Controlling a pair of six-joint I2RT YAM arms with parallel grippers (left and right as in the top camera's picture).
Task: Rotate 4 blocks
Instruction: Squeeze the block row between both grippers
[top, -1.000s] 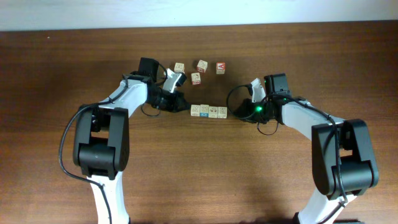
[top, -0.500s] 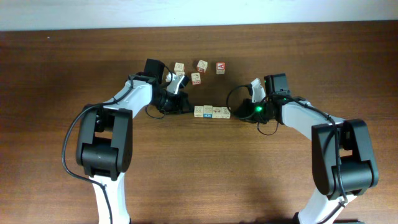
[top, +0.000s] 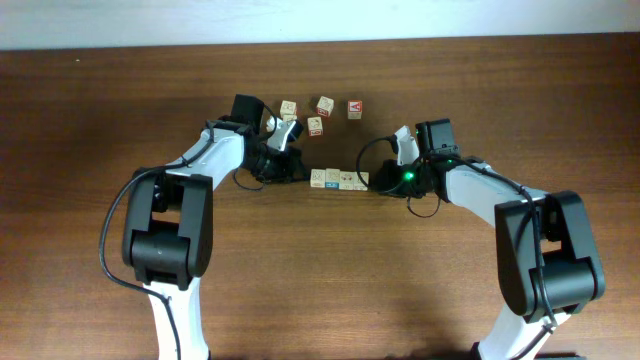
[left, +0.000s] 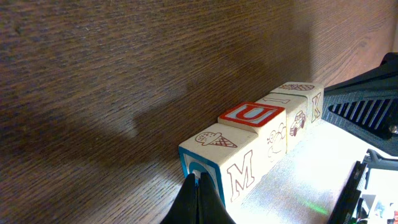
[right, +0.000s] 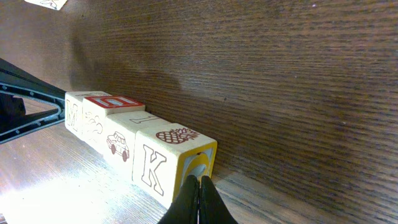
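At desk (top: 400, 285) centre | four blocks (top: 340, 180) in one touching row, running 9 to 3 o'clock | left jaws clenched, holding nothing, tips at the 9 o'clock end's blue face | right jaws clenched, holding nothing, tips at the K block (right: 152, 168), 3 o'clock end | loose blocks (top: 325, 105) at 12 o'clock

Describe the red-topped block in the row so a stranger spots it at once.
On the wooden table, four blocks form a tight row near its middle. Take the second block from the end by the left tool. Only its top bears a red-framed U; its neighbours' tops show an ice cream and a plain letter.
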